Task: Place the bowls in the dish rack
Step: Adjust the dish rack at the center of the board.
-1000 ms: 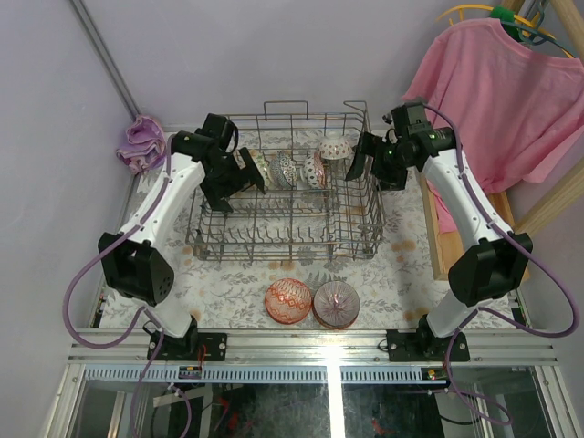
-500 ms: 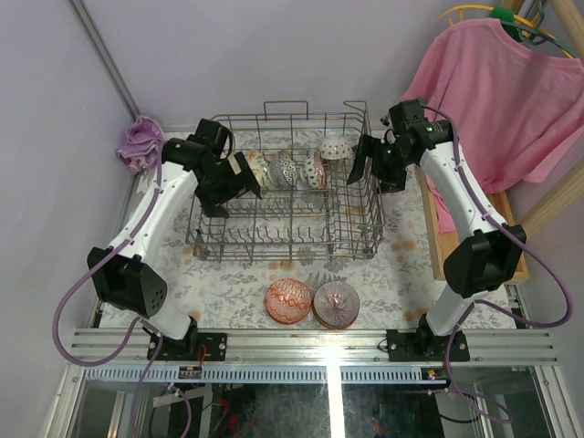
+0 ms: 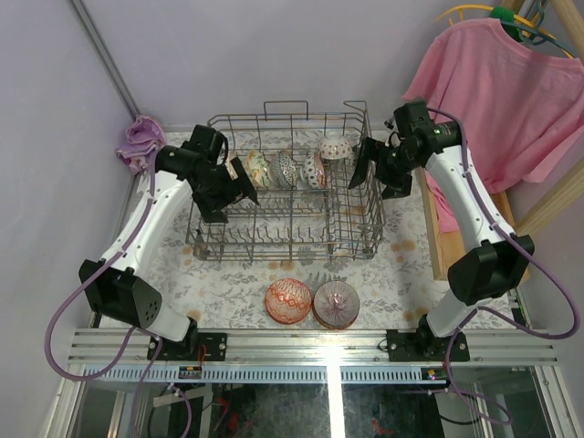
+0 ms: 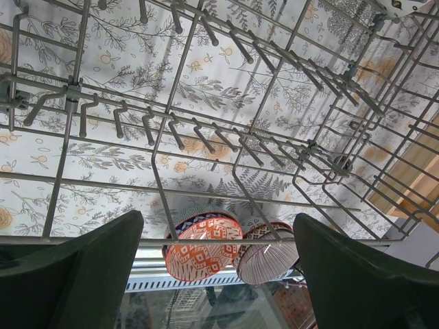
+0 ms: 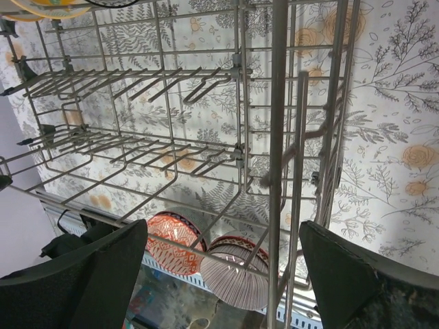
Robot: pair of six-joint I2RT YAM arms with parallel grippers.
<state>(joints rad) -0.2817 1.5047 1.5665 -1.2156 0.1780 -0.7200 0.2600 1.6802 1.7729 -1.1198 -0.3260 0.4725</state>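
Comparing with a second ago, the left arm's elbow sits lower and further out to the left, and its wrist has drawn slightly left over the left end of the dish rack point(image 3: 285, 245). The right arm's wrist has shifted a little to the right, at the rack's right wall. No bowl has moved.

The left gripper point(image 4: 218, 226) stands wide open with nothing between its fingers. The right gripper point(image 5: 223, 233) is likewise spread and empty.

Four bowls point(image 3: 286, 169) stand on edge in the rack's back row. An orange-red bowl point(image 3: 289, 300) and a striped bowl point(image 3: 336, 304) lie touching on the worktop point(image 3: 228, 292), just in front of the rack.

In the top view the leftmost racked bowl is partly covered by the left gripper, and wires cross the others, so their patterns are hard to read. In both wrist views the two loose bowls show only through the rack wires, almost whole between the fingers.
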